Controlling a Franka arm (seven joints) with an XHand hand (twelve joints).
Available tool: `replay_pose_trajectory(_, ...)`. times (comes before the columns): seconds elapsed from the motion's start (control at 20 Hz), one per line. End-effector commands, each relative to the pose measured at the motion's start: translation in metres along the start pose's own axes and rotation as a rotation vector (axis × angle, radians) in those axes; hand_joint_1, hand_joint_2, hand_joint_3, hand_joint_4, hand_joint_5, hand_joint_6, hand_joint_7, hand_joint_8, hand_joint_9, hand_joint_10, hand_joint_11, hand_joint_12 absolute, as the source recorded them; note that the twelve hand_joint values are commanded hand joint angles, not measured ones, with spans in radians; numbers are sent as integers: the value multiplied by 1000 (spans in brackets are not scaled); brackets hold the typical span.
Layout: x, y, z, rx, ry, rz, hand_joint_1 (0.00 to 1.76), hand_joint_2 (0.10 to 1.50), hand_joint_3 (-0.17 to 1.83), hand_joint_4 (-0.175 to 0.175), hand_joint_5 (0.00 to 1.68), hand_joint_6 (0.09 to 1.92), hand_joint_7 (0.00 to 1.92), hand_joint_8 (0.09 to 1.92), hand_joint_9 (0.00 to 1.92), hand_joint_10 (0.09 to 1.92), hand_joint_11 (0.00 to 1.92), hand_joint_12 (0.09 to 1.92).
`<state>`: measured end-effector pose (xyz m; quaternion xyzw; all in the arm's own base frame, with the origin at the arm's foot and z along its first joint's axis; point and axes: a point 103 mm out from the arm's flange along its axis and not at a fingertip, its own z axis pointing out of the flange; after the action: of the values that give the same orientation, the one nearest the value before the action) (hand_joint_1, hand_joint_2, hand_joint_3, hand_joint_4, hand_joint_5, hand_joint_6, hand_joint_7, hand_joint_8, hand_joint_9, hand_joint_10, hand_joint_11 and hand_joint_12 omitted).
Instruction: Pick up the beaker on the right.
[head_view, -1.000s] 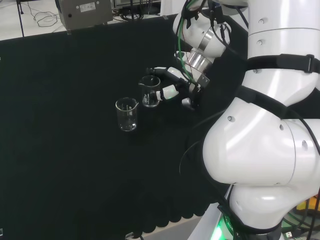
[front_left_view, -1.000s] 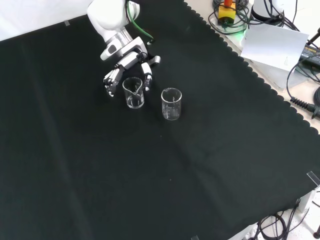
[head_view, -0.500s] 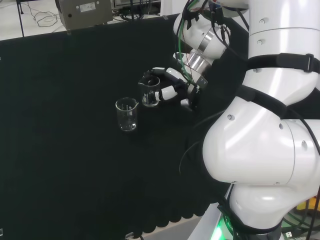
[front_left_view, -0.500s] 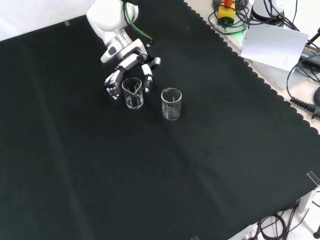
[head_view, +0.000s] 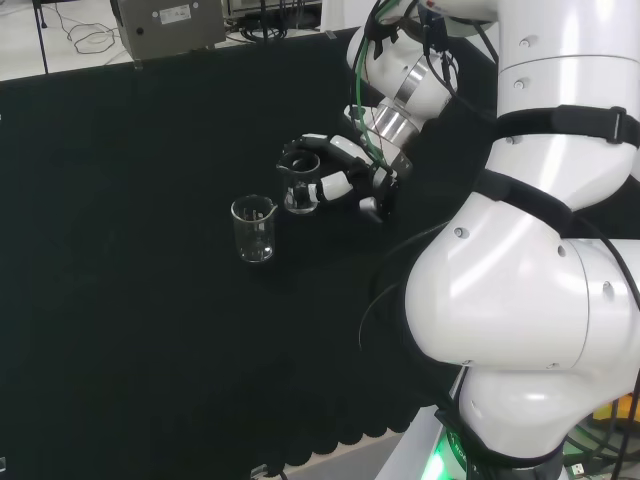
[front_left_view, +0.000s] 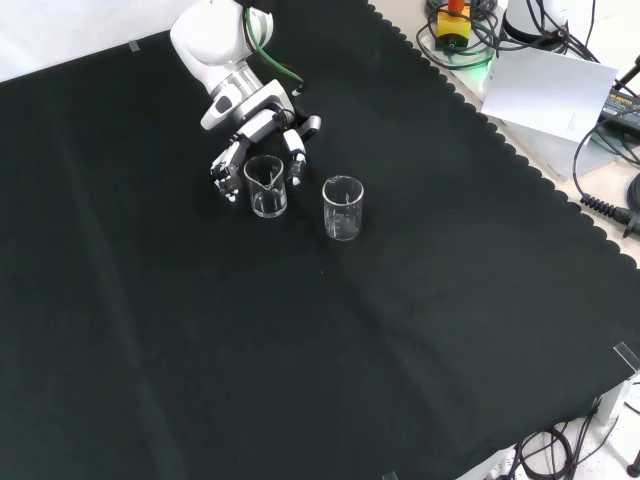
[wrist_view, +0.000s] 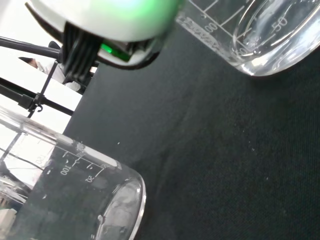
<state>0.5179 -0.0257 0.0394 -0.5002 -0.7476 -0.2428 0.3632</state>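
Note:
Two clear glass beakers stand upright on the black cloth. The hand (head_view: 345, 170) (front_left_view: 258, 130) reaches down to one beaker (head_view: 298, 184) (front_left_view: 266, 186), which stands to the right in the head view. Its fingers (front_left_view: 224, 166) lie on one side of the glass and its thumb (front_left_view: 296, 155) on the other, with small gaps left. The hand is open and the beaker rests on the cloth. The other beaker (head_view: 253, 228) (front_left_view: 342, 207) stands apart, untouched. In the wrist view a beaker's base (wrist_view: 75, 200) looms close, a second beaker (wrist_view: 260, 35) lies beyond, and a blurred white part of the hand (wrist_view: 110, 20) shows.
The arm's white links (head_view: 530, 250) stand at the head view's right. Cables, a paper sheet (front_left_view: 550, 90) and gear lie beyond the cloth's scalloped edge (front_left_view: 520, 150) in the front view. A grey box (head_view: 170, 25) stands behind the bench.
The hand has crept closer to the beaker, so its fingers and thumb now flank the glass more deeply. Both beakers stand where they were.

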Motion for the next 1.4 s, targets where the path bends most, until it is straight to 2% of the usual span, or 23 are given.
replay_pose_trajectory(0.05, 1, 1, 3, -13, 29, -3, 985, 470, 645, -14, 340, 714, 343, 598, 550, 541, 116, 1365)
replay_pose_trajectory(0.2, 3, 3, 4, -30, 43, -3, 990, 472, 645, -16, 354, 714, 368, 612, 599, 556, 148, 1365)
replay_pose_trajectory(0.3, 3, 4, 4, -45, 56, 0, 997, 480, 645, -14, 422, 777, 404, 626, 642, 549, 181, 1349)
replay_pose_trajectory(0.45, 3, 5, 4, -51, 68, 13, 1048, 508, 665, -9, 563, 953, 541, 665, 739, 532, 248, 1331)
replay_pose_trajectory(0.65, 1, 4, 5, -74, 56, 43, 1167, 540, 731, -8, 747, 1039, 804, 763, 964, 532, 411, 1288)
replay_pose_trajectory(0.7, 1, 4, 5, -85, 46, 60, 1171, 628, 684, -53, 868, 1027, 872, 819, 1029, 562, 494, 1261)
replay_pose_trajectory(0.75, 1, 3, 2, -134, 27, 94, 1254, 677, 662, -79, 934, 1064, 945, 917, 1123, 616, 649, 1181)
replay_pose_trajectory(0.85, 2, -1, -5, -202, 10, 124, 1374, 608, 832, -133, 996, 1131, 1064, 1054, 1252, 770, 887, 989)
replay_pose_trajectory(0.95, 4, -2, -12, -222, -1, 125, 1418, 534, 965, -165, 1026, 1146, 1116, 1096, 1325, 832, 990, 886)
replay_pose_trajectory(1.2, 20, -6, -38, -224, -78, 92, 1442, 459, 1025, -175, 1126, 1024, 1190, 1010, 1436, 698, 1095, 791)
replay_pose_trajectory(1.4, 35, -13, -53, -196, -138, 72, 1446, 438, 1022, -175, 1175, 945, 1224, 942, 1495, 586, 1146, 761)
